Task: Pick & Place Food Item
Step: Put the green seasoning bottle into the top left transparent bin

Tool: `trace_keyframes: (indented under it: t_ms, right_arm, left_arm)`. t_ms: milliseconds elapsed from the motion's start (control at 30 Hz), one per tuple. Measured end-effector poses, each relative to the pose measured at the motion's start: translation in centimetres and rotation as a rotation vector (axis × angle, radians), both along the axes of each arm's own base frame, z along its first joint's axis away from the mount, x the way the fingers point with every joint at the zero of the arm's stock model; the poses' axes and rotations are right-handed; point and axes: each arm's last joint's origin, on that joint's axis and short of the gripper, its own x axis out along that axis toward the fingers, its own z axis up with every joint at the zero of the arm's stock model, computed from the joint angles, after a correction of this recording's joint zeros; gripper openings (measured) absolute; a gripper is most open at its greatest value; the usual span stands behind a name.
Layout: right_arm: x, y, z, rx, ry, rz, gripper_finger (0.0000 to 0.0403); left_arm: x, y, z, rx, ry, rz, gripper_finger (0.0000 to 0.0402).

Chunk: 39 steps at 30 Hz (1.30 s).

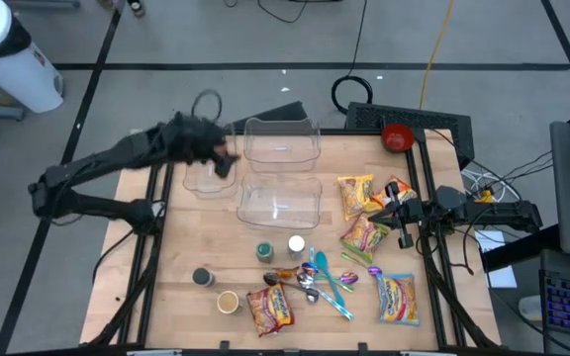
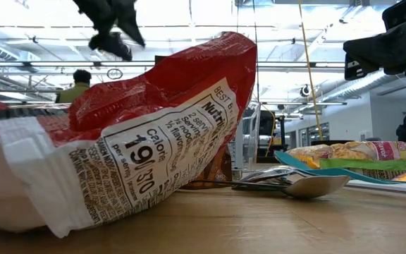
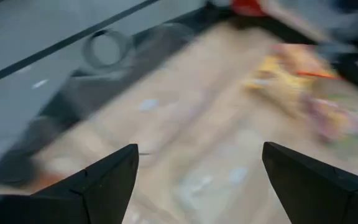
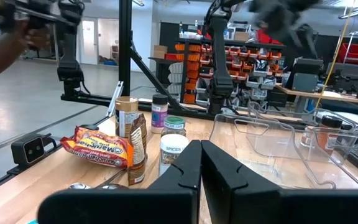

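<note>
The food items are judged light, soft and crinkly, best pinched at a sealed edge. A red and white snack packet lies near the front of the wooden table. The left gripper, fingers wide and empty, hangs beside a clear container. The right gripper is closed, empty, beside yellow packets.

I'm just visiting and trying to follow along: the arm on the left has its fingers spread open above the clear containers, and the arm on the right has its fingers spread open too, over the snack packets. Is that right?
Not quite. The right gripper has its fingers shut, pressed together, as the right wrist view shows. The left gripper does have its fingers spread open above the clear containers, and the right one is over the snack packets.
</note>
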Motion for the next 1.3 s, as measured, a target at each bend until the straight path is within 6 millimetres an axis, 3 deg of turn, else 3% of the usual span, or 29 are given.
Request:
trace_keyframes:
  t_ms: [333, 467, 600, 733, 867, 1033, 1300]
  right_arm:
    - [0.0, 0.0, 0.0, 0.0, 0.0, 0.0, 0.0]
    - [0.0, 0.0, 0.0, 0.0, 0.0, 0.0, 0.0]
    - [0.0, 0.0, 0.0, 0.0, 0.0, 0.0, 0.0]
    - [0.0, 0.0, 0.0, 0.0, 0.0, 0.0, 0.0]
    - [0.0, 0.0, 0.0, 0.0, 0.0, 0.0, 0.0]
    - [0.0, 0.0, 0.0, 0.0, 0.0, 0.0, 0.0]
    - [0.0, 0.0, 0.0, 0.0, -0.001, 0.0, 0.0]
  left_arm:
    - [1.8, -10.9, -0.1, 0.079, -0.291, -0.407, 0.0351]
    - [3.1, -14.8, -1.6, 0.11, -0.264, -0.603, 0.0351]
    - [4.5, -17.5, -3.9, 0.122, -0.176, -0.71, 0.0351]
    - [6.1, -18.7, -6.1, 0.072, -0.081, -0.76, 0.0351]
    - [7.6, -18.9, -5.5, 0.07, -0.002, -0.752, 0.0351]
    - [9.1, -19.1, -5.3, 0.133, 0.235, -0.687, 0.0351]
    - [12.0, -19.7, -7.5, 0.158, 0.489, -0.699, 0.0351]
